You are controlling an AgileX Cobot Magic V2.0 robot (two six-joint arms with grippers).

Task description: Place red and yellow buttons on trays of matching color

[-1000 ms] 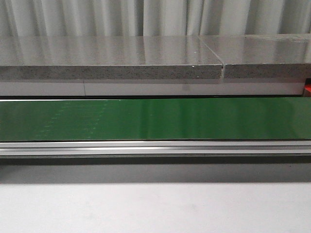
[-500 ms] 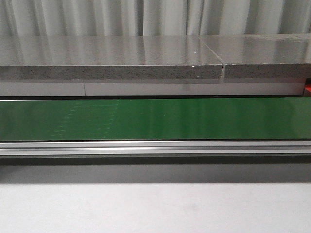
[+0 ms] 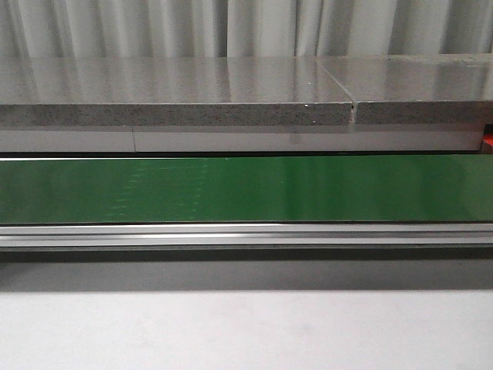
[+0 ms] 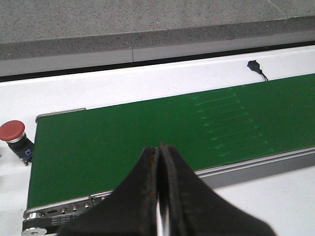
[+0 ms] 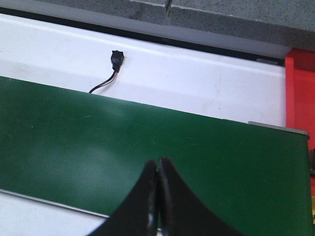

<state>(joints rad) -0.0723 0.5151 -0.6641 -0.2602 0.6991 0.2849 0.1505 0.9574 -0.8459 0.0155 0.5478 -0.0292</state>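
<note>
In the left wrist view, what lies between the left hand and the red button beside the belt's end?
Only bare green belt and its end roller lie between the left hand and the red button.

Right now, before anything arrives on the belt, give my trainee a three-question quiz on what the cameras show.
1. True or false: the left gripper is open.
2. What lies on the belt? A) a yellow button B) nothing C) a tray
3. What colour is the mushroom-head switch by the belt's end in the left wrist view?

Key: 1 false, both it and the right gripper are shut and empty; 2 B; 3 red.
</note>
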